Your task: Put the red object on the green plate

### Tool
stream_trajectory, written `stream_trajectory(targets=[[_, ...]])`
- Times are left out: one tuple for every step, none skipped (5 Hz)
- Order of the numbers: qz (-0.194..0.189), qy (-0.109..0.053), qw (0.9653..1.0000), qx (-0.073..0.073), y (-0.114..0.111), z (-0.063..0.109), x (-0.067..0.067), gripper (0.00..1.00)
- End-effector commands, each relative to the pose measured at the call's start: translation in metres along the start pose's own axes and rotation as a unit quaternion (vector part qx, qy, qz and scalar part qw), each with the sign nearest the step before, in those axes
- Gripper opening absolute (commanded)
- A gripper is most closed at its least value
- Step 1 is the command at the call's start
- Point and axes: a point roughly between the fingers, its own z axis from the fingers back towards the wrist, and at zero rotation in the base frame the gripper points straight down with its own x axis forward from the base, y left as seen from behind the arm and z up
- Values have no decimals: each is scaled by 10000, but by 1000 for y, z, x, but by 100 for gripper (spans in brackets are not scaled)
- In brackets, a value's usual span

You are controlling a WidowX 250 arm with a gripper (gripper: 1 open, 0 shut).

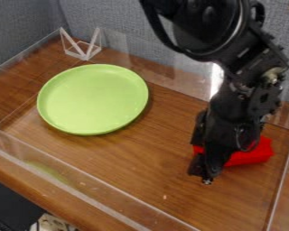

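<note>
The green plate (93,97) lies on the left half of the wooden table, with nothing on it. The red object (253,152) rests on the table at the right, and its right part and a small bit of its left end show past the black arm. My gripper (209,168) reaches down at the block's left end, its tip at table level. The black wrist covers the fingers, so their spacing and any contact with the block stay hidden.
Clear acrylic walls (62,185) fence the table along the front, the left and the back. A small white wire stand (82,42) sits in the far left corner behind the plate. The bulky black arm (219,36) leans in from the top right.
</note>
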Motion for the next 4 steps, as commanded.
stream_trajectory(targets=[[85, -96, 9998, 170, 5, 20, -5, 0], [204, 91, 9993, 298, 16, 34, -15, 0], [334, 251, 9981, 446, 29, 49, -25, 0], [403, 241, 9975, 525, 39, 61, -30, 0]])
